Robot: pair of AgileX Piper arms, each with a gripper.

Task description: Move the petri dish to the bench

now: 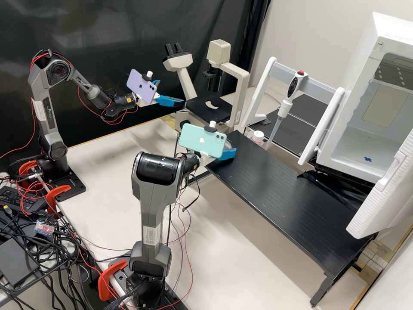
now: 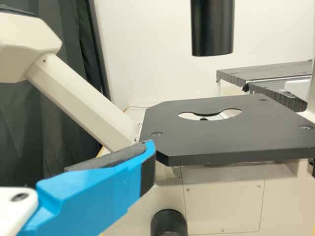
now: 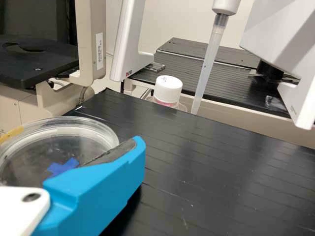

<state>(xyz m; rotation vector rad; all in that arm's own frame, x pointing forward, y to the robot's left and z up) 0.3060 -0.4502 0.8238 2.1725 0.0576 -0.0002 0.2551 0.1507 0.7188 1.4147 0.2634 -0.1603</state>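
Near the microscope [image 1: 206, 106], the right gripper [image 1: 229, 148] held the round petri dish [image 3: 29, 164] pinched, its flat face roughly level and alike along every axis. The black bench's [image 1: 284, 198] end edge lay beside the microscope, open top stretching away from it. The left gripper [image 1: 171, 91] was spread beside the microscope.

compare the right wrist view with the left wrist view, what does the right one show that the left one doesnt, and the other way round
Right wrist view: the petri dish, a white-capped bottle and a pipette.

Left wrist view: the microscope's slanted tube, the dark cylinder above the stage and a black knob.

Both: the black microscope stage with its opening, and the far black ridged platform.
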